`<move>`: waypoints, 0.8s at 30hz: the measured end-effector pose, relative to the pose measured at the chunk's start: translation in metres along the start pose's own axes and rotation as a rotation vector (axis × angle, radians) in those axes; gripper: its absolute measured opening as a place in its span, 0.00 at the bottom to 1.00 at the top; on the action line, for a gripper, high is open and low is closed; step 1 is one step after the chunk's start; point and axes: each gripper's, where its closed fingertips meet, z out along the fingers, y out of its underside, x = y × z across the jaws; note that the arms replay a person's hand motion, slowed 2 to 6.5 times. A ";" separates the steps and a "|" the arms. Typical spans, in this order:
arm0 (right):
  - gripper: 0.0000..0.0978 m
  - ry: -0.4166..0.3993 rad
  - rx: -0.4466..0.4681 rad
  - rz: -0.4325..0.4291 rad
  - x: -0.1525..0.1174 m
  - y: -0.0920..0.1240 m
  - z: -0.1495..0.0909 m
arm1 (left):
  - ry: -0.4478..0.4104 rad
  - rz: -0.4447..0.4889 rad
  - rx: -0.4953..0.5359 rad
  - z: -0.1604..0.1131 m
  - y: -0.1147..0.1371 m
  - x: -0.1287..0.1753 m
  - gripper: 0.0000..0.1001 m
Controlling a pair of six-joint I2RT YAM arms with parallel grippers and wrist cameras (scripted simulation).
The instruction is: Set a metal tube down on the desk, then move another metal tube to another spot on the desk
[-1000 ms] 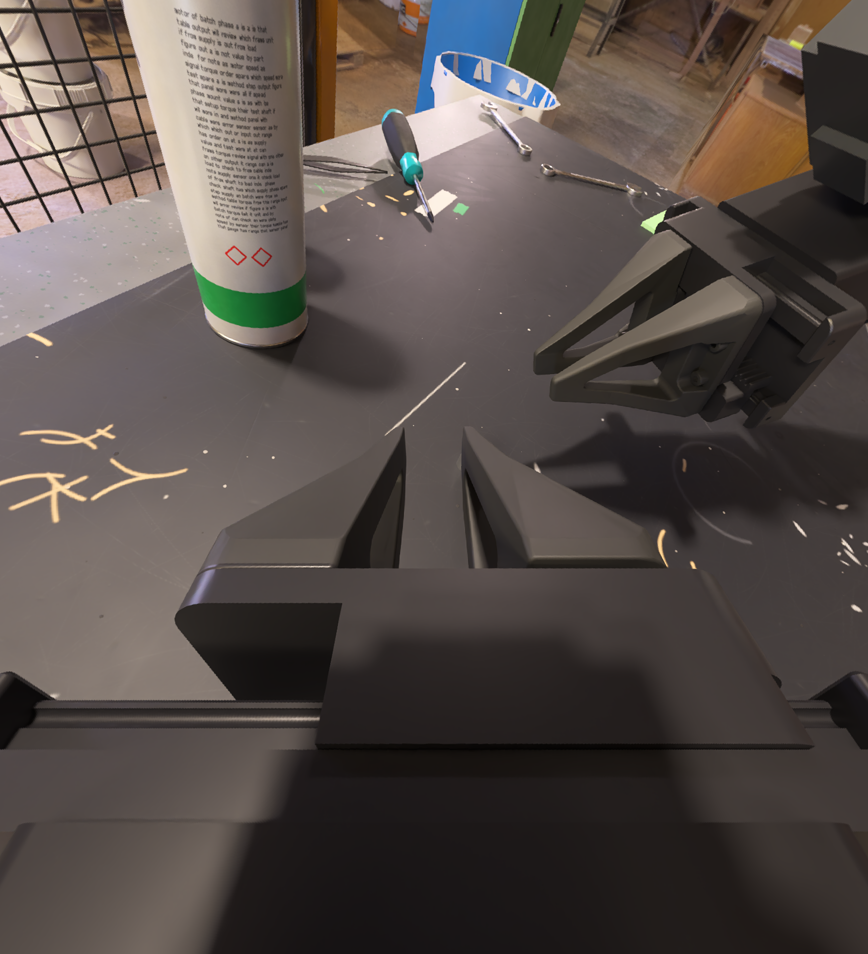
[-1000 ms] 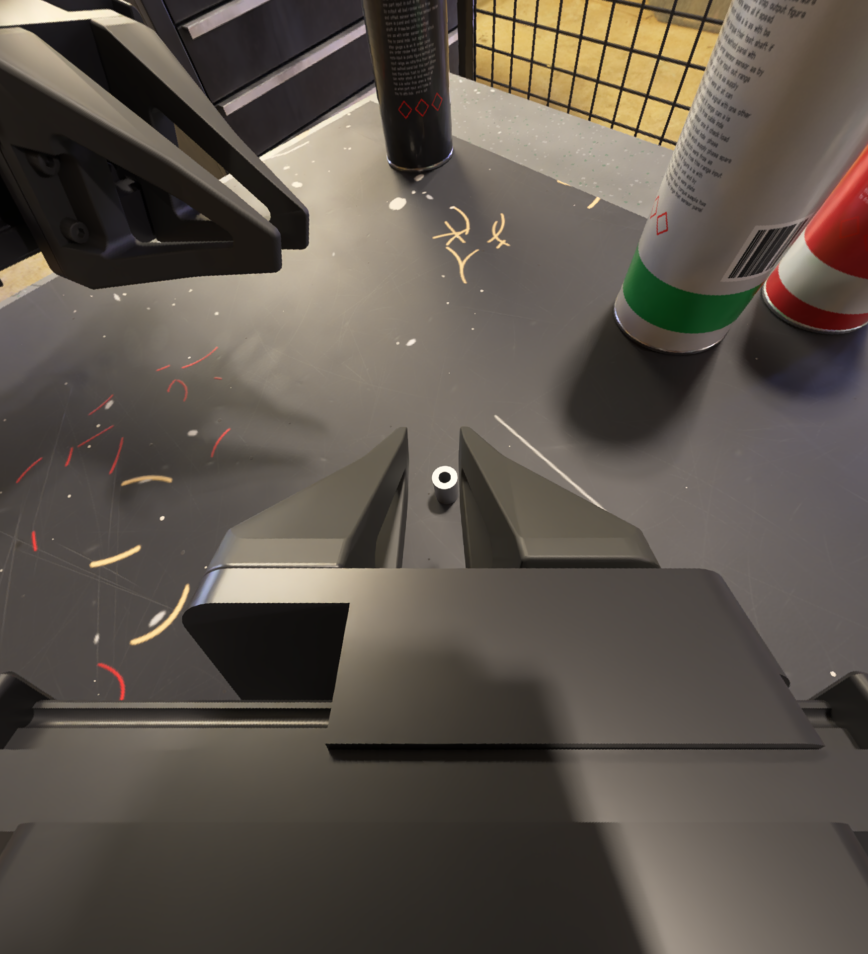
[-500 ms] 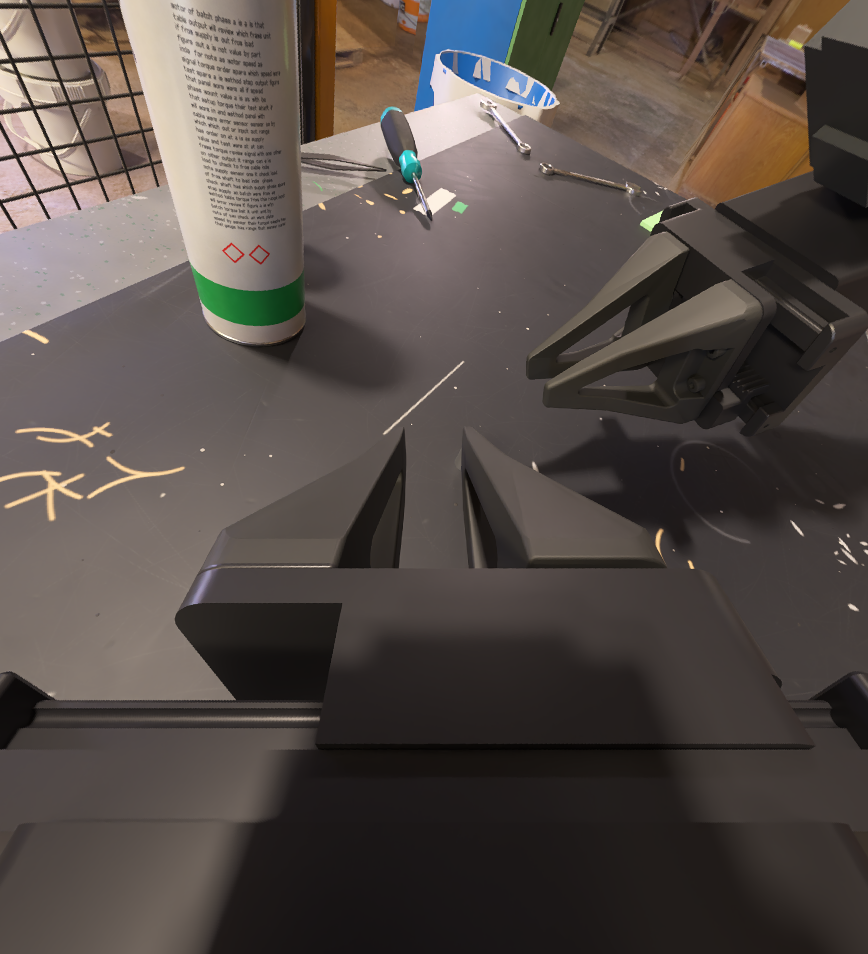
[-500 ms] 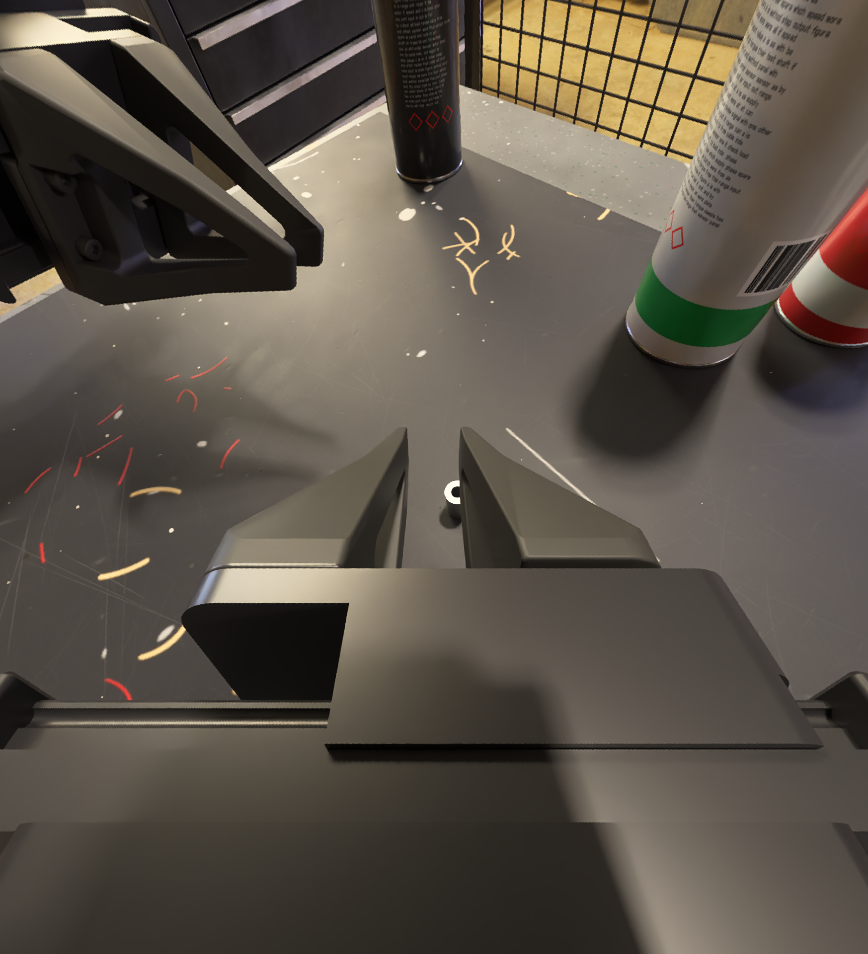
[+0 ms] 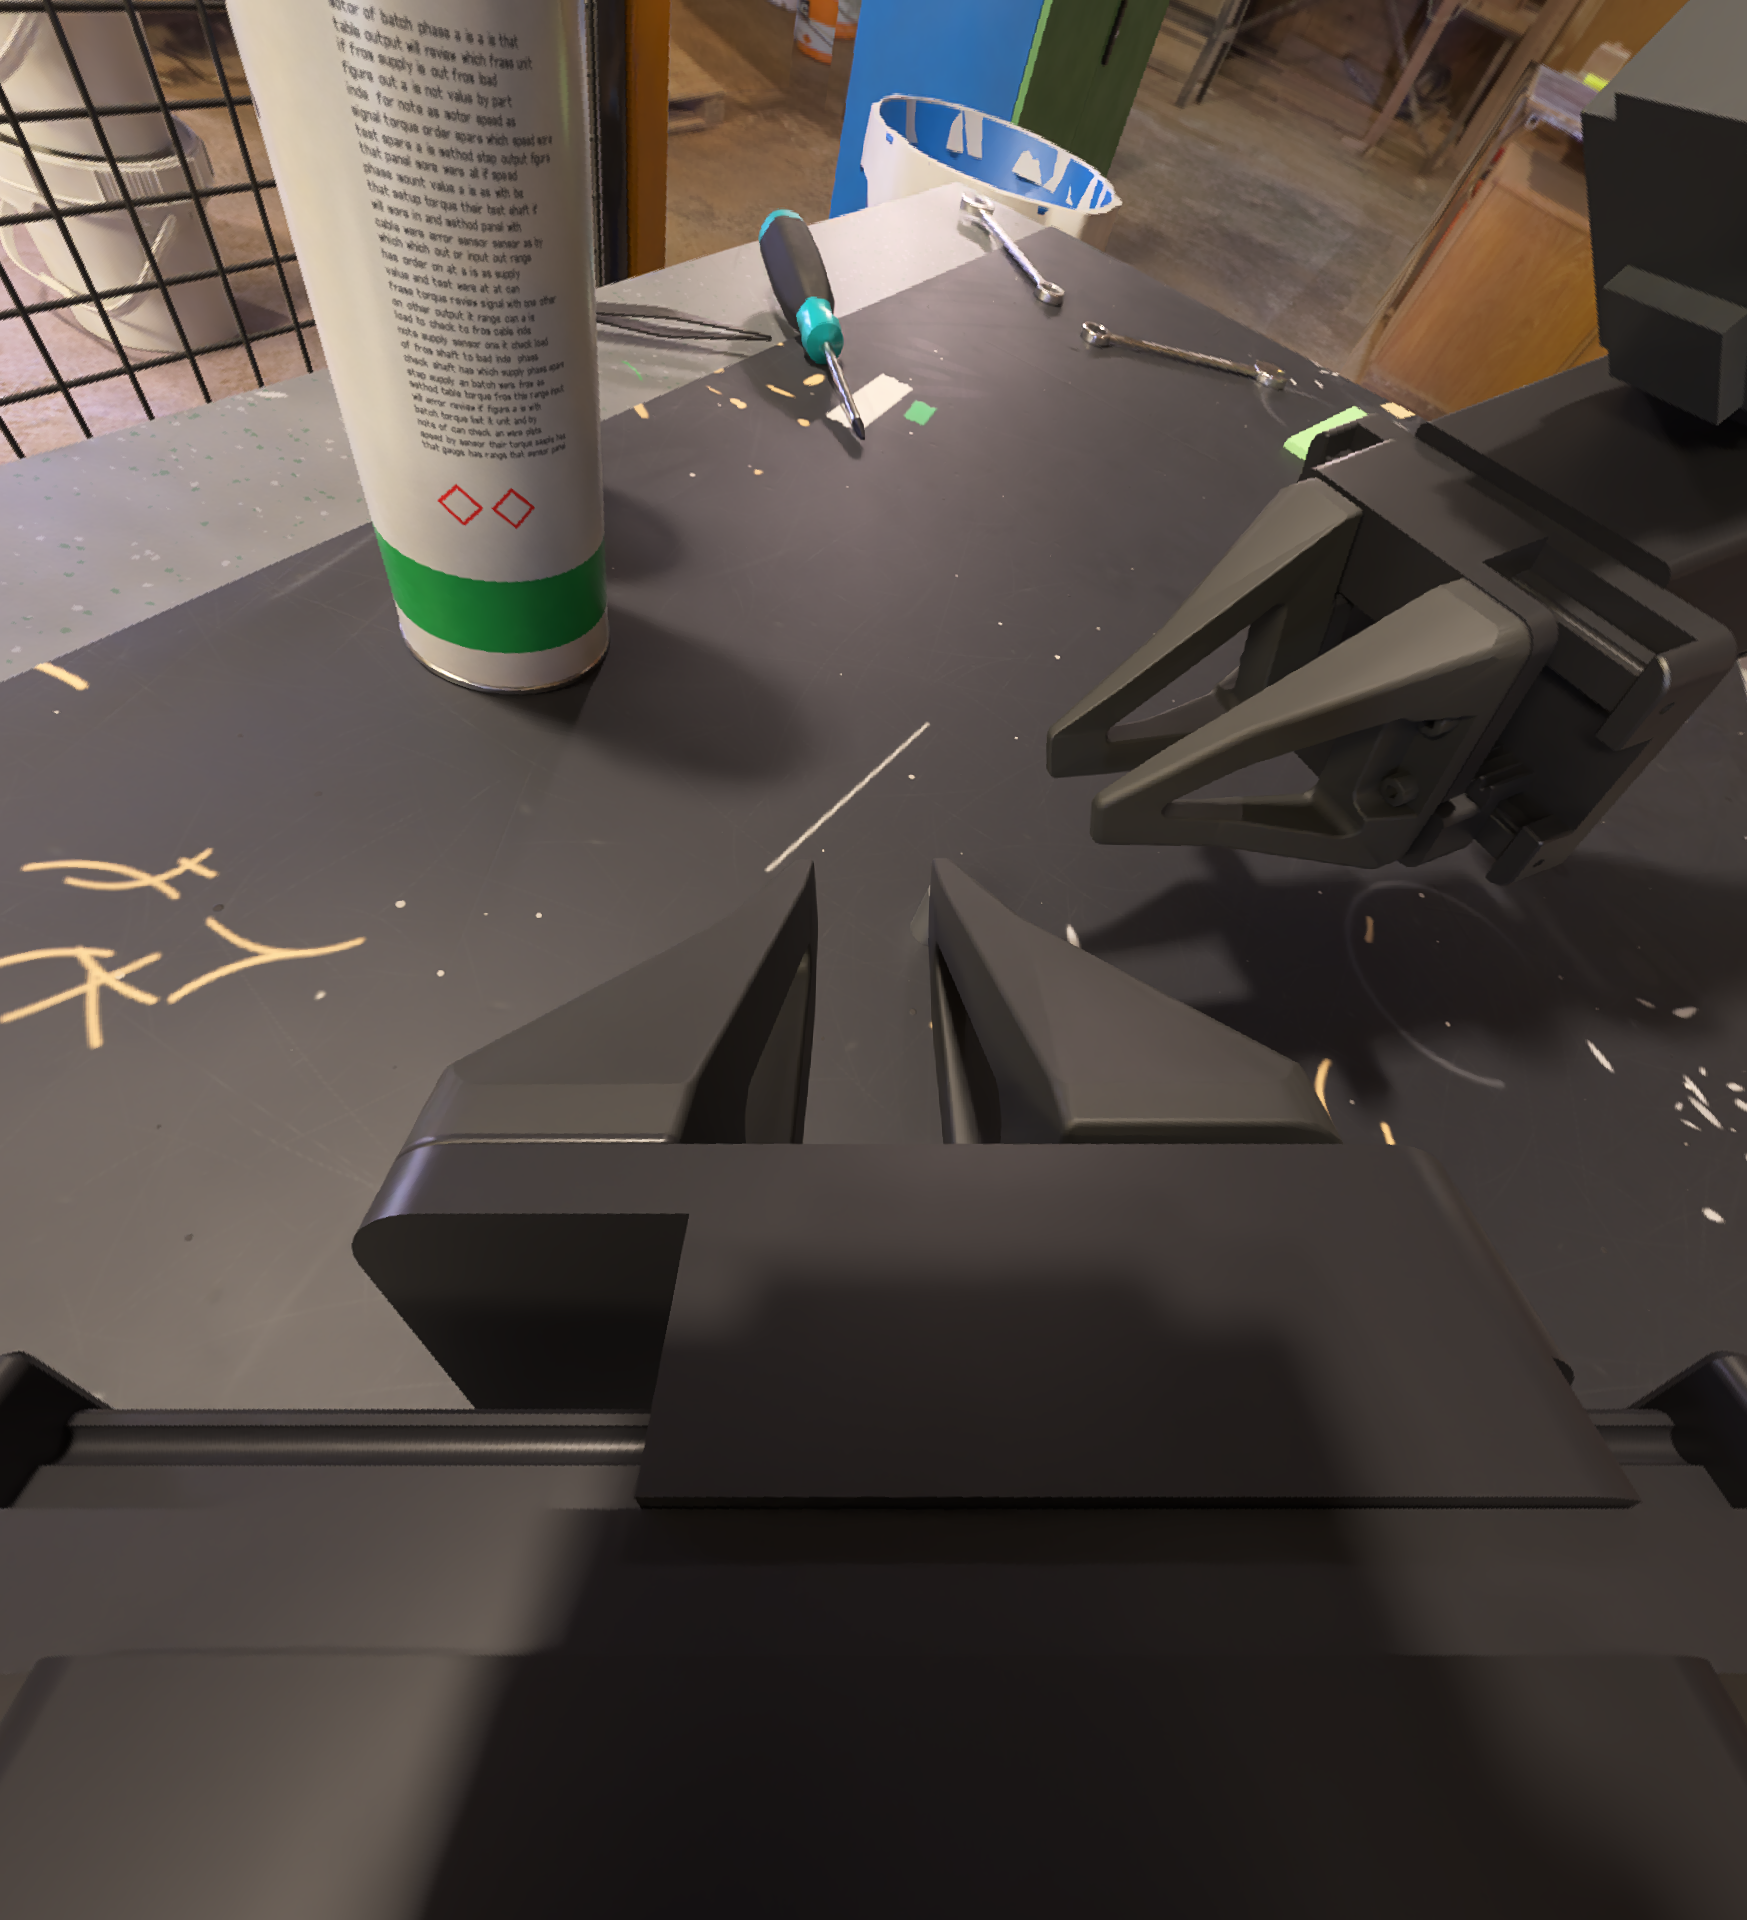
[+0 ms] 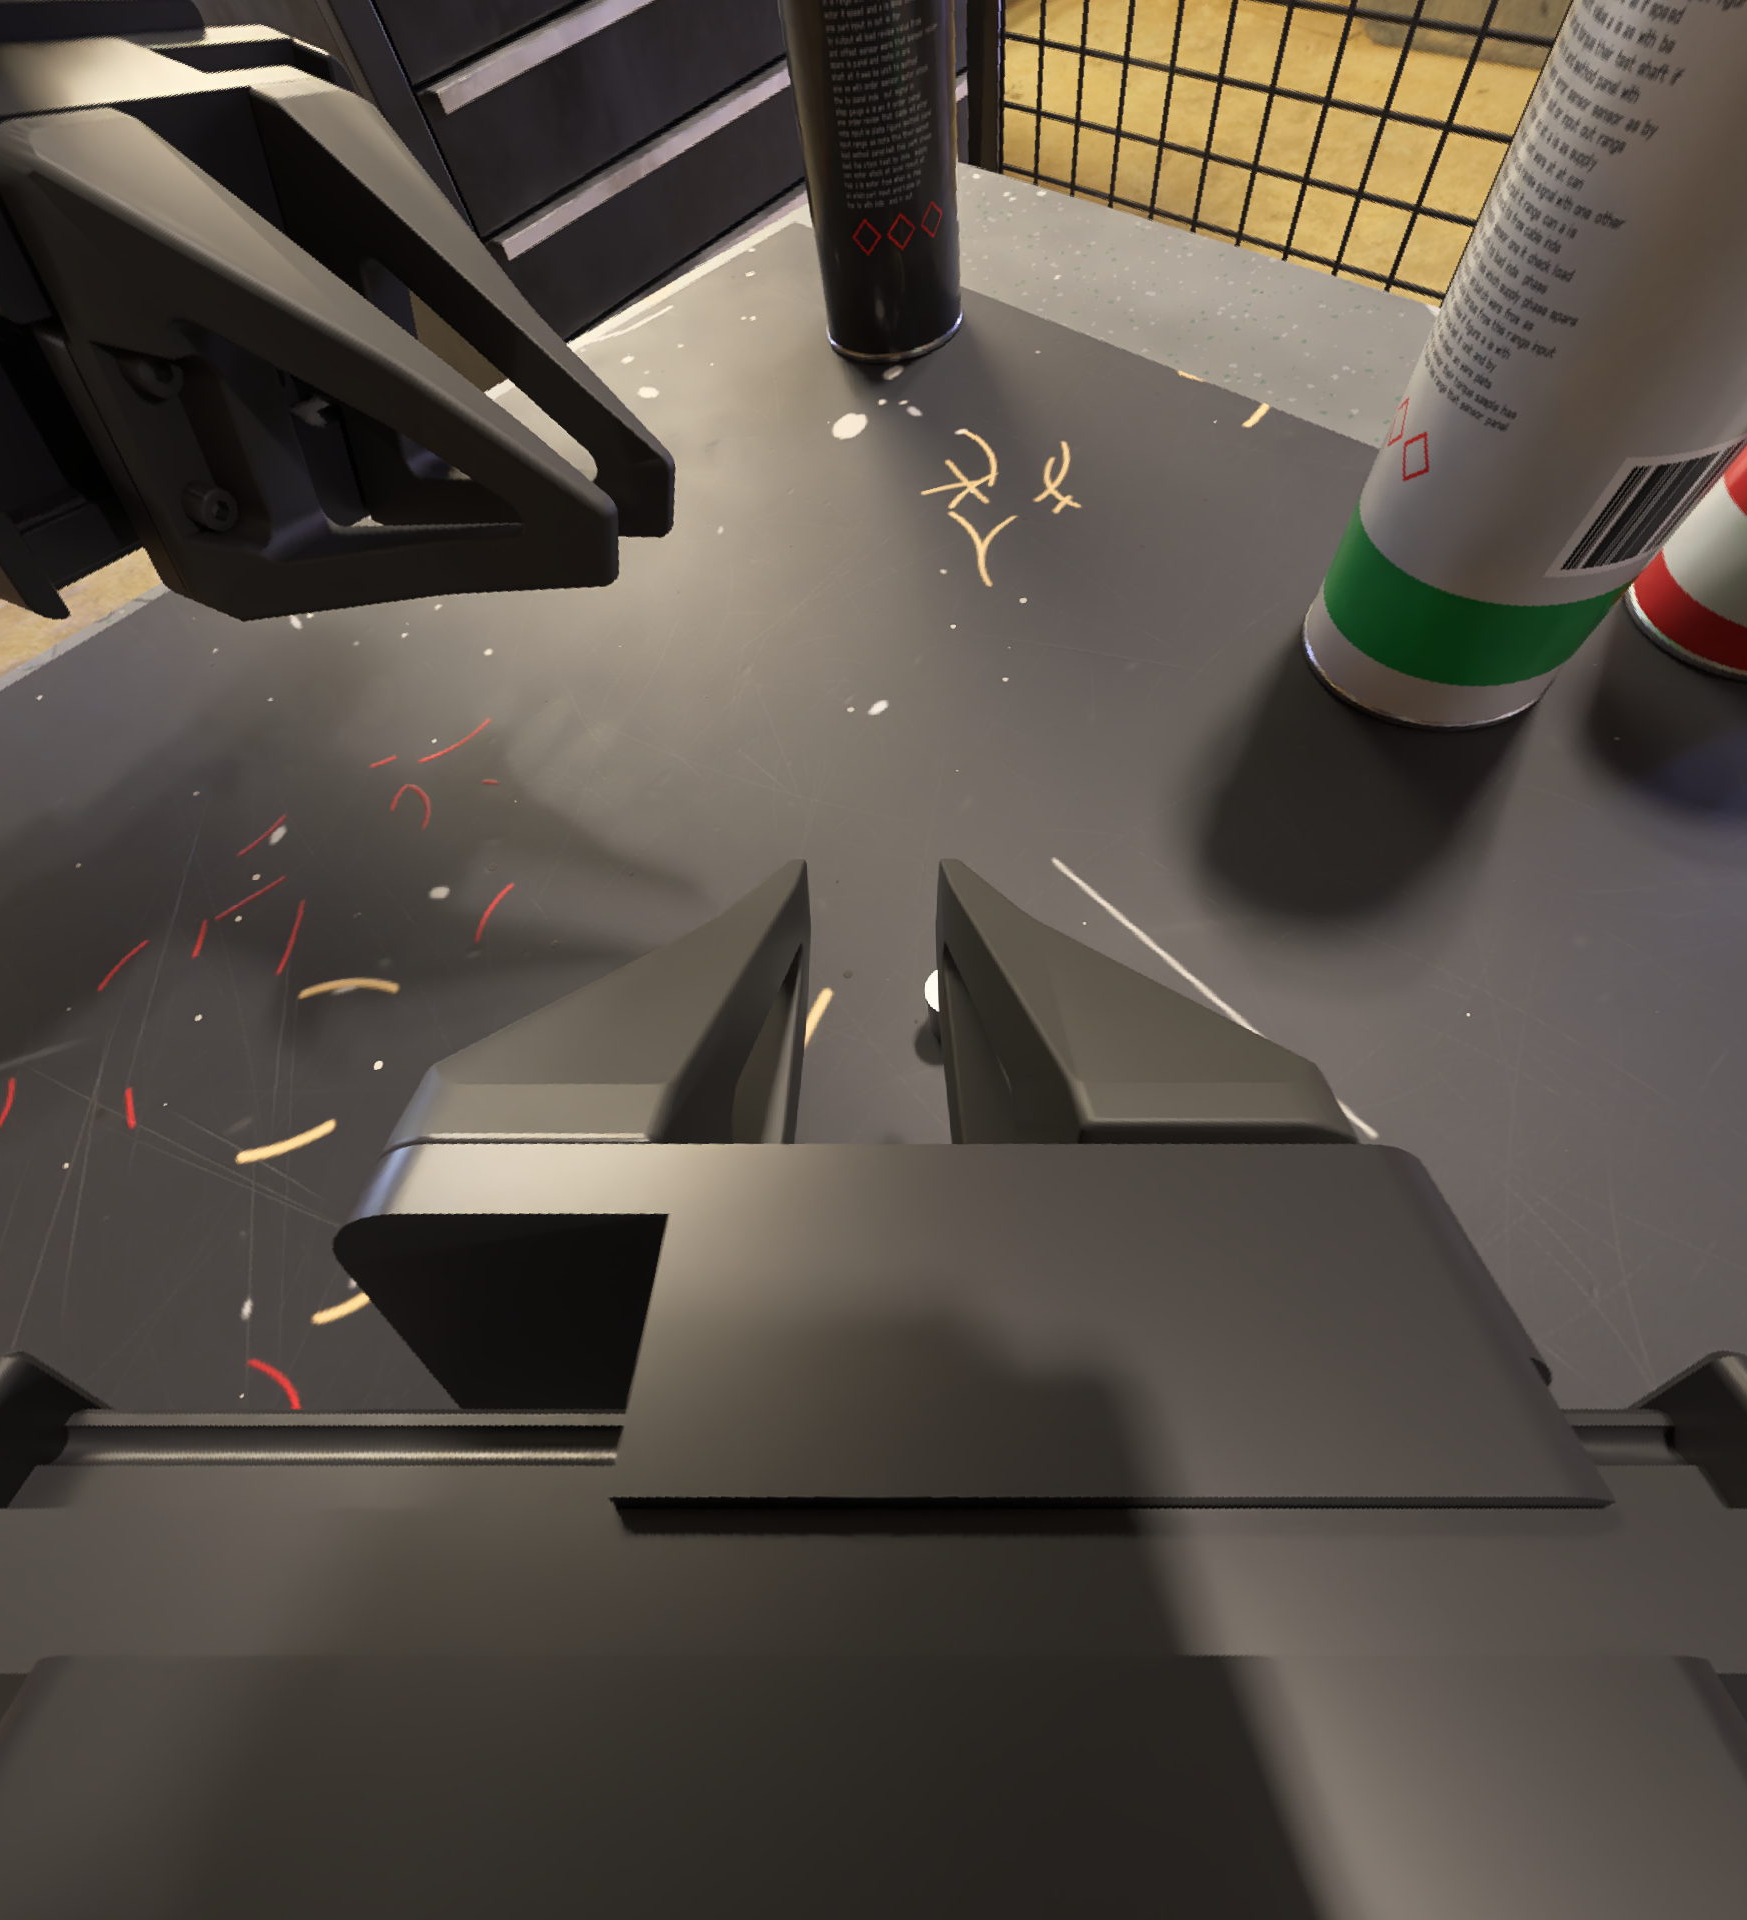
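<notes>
One small silver metal tube (image 6: 931, 992) stands on the dark desk (image 6: 1056, 675). It is mostly hidden behind the right finger of my right gripper (image 6: 872, 883), which hovers over it, narrowly open and empty. In the left wrist view a sliver of the tube (image 5: 919, 920) peeks out beside the right finger of my left gripper (image 5: 874, 894). That gripper is also narrowly open and empty above the desk (image 5: 225, 1143). The right gripper (image 5: 1075, 787) hangs to the right, and the left gripper (image 6: 625, 535) shows at upper left. No second tube is in view.
A tall white can with a green band (image 5: 495, 603) (image 6: 1451, 623) stands near a red-banded can (image 6: 1742, 613) and a black can (image 6: 890, 208). A screwdriver (image 5: 812, 301) and two wrenches (image 5: 1014, 249) (image 5: 1181, 358) lie at the far edge. A wire mesh fence (image 6: 1264, 125) backs the desk.
My right gripper has shifted and spread a little; its right finger has come over the tube. The left gripper has barely moved.
</notes>
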 end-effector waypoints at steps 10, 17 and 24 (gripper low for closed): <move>0.35 0.001 -0.002 0.002 0.001 0.002 0.000 | 0.000 0.000 0.000 0.000 0.000 0.000 0.18; 0.35 0.001 -0.002 0.003 0.001 0.002 0.000 | 0.000 0.002 0.000 0.000 0.000 0.000 0.18; 0.35 0.002 0.002 0.014 0.002 0.001 0.000 | 0.000 0.003 -0.001 0.000 0.000 0.000 0.18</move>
